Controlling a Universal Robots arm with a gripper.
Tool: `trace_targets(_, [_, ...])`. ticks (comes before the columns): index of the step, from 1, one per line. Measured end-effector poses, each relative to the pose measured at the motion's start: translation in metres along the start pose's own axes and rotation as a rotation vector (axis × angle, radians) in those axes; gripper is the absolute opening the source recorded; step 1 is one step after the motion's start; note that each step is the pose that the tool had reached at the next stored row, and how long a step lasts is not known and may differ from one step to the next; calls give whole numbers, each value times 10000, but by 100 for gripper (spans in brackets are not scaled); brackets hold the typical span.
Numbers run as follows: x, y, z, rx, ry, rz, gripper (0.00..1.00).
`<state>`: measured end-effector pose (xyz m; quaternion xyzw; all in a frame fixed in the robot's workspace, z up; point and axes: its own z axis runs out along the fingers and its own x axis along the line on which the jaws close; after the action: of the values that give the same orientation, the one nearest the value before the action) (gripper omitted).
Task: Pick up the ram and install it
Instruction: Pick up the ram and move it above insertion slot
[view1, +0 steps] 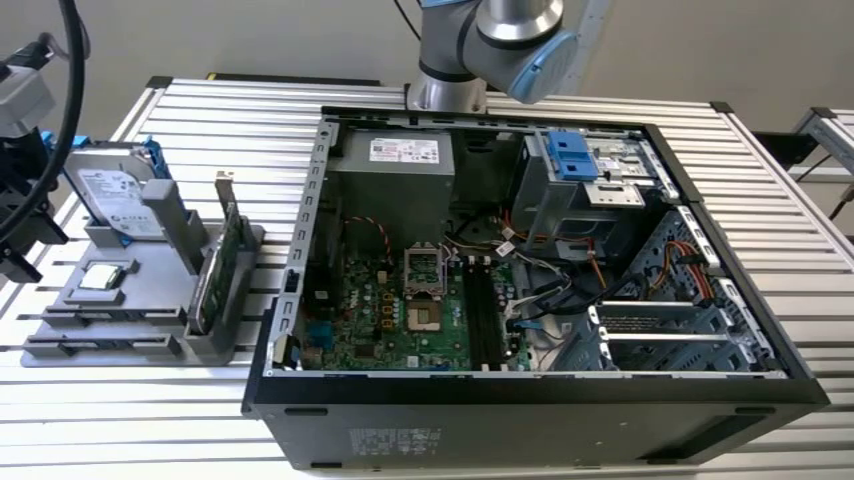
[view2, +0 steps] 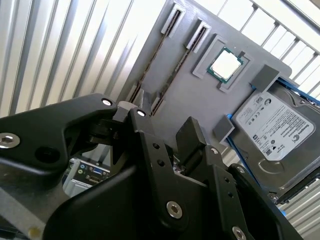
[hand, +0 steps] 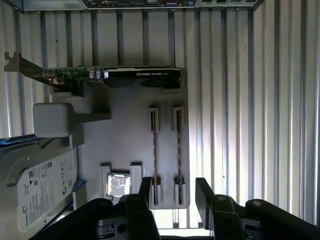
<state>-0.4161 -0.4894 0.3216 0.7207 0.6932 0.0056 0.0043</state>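
**A:** Where is the ram, and what's your tool doing?

**B:** The ram (hand: 178, 150) stands on edge in the outer slot of the grey holder (hand: 125, 135), along the edge opposite the hard drive (hand: 35, 185). My gripper (hand: 174, 182) hangs over it, spread wide and empty.

**A:** How will it handle?

**B:** I'd guess light, stiff and fragile. I'd pinch its flat sides mid-length, gently.

**A:** Obstacles?

**B:** A second stick (hand: 154, 150) sits just beside it. The chip (view1: 100, 278) and green card (view1: 214, 270) are near. The computer case (view1: 534, 385) stands rightward.
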Motion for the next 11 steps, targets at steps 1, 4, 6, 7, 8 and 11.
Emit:
trace_targets(1, [0,0,2,0,0,0,100])
trace_targets(4, [0,0,8,-1,0,0,100])
trace_targets(6, [0,0,12,0,-1,0,100])
trace_targets(7, [0,0,14,1,-3,0,100])
trace_targets(8, [0,0,17,1,-3,0,100])
trace_targets(11, [0,0,25,0,-3,0,100])
